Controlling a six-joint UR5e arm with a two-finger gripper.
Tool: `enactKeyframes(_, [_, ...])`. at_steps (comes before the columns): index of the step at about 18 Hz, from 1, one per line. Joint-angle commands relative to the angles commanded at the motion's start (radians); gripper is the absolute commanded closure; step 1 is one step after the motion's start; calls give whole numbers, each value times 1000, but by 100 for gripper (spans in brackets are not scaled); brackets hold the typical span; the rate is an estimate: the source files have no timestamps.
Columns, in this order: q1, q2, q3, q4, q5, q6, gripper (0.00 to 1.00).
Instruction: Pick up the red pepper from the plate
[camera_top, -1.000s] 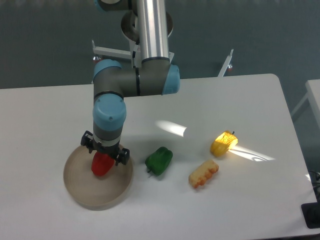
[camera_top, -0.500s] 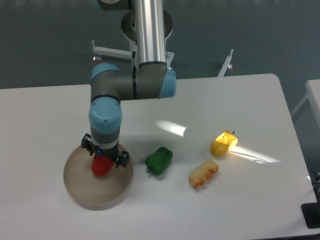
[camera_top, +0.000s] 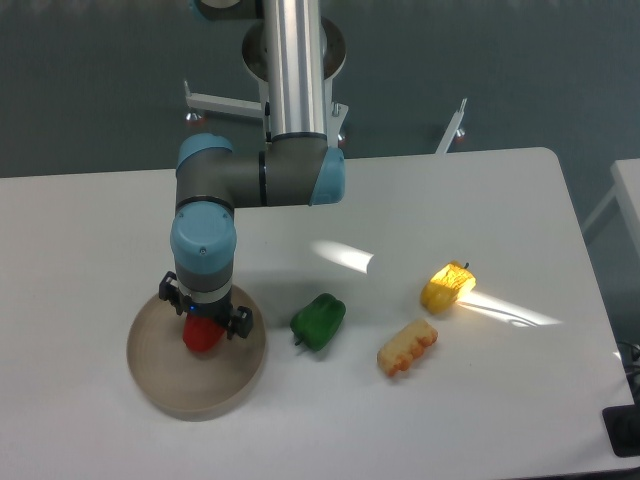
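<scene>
Pepper-picking setup: the table carries the plate at near left, the red pepper lies on it, and the gripper straddles the pepper from above, its jaws open.

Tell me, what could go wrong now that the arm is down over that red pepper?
The tool covers most of the red pepper, so whether it sits centred is hidden; an off-centre pinch on that glossy skin might let it slip out. The pepper also lies on the plate, so pressing lower could push into the plate or shift it.
</scene>
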Motion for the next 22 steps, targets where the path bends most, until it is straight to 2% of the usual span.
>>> enactKeyframes(3, [0,5,0,0,0,0,34])
enactKeyframes(12, [2,12,0,0,-2,11,50])
enactKeyframes(17, [3,15,6,-3,0,14,56])
enactKeyframes(22, [11,34,25,-20,0,34,57])
